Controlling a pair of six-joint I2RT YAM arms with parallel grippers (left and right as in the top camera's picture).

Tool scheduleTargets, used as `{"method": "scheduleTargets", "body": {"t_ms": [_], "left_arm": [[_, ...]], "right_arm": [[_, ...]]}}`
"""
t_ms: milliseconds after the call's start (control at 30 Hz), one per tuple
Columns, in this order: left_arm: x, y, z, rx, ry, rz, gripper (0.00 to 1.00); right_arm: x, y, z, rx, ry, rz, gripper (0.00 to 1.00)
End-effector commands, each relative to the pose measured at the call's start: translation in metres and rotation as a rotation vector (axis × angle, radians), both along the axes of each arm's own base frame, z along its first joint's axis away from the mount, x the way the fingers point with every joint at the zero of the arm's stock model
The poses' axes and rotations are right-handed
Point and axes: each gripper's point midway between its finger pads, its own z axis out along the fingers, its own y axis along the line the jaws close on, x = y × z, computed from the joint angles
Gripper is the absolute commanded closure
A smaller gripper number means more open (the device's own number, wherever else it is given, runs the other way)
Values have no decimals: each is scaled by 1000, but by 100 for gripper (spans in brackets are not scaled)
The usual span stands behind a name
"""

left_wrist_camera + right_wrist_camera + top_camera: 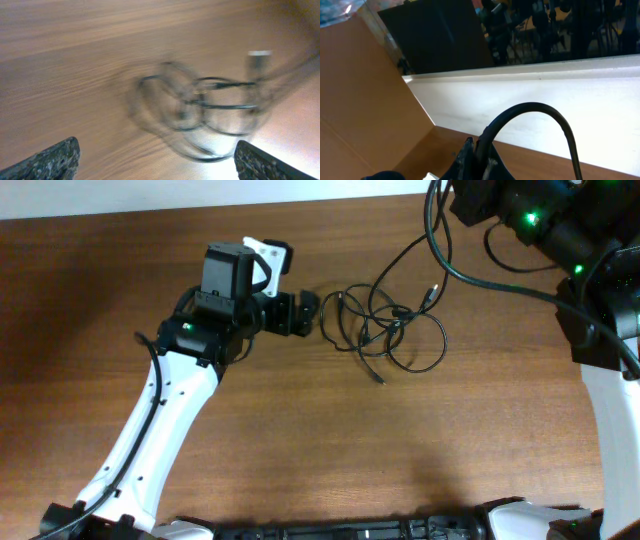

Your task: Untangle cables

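The desk (300, 460) carries the cables (385, 330), a looped tangle right of centre; the left fingers (303, 313) stand wide open, empty, just beside its left edge; the right fingers (470, 162), shut on a black cable, sit well apart; apparently pre-grasp: next, closing on one outer loop.

Lab: wooden table (330, 440), robot arm (165, 405), dark equipment (540, 25) beyond.
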Motion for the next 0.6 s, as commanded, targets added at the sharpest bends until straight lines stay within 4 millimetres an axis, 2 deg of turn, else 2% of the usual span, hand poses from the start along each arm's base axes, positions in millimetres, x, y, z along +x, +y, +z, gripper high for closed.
{"method": "scheduleTargets", "body": {"t_ms": [0,233,333,400,533,567], "left_arm": [[-40,-68,14,-290,110,-338,1],[-47,-129,-9,-377,235,-368,1],[-40,-140,-24,-372,274,-286,1],[-25,-144,-36,-351,260,-200,1],[10,-145,-40,-353,158,-77,1],[22,-143,-47,-331,122,-31,1]], "right_arm": [[-7,-4,21,32,-53,-15,96],[-3,-11,24,78,-41,-62,96],[-1,-17,25,133,-7,-78,96],[0,-22,25,177,20,-89,96],[-2,-22,29,207,24,-70,96],[-4,-22,33,213,14,-63,96]]}}
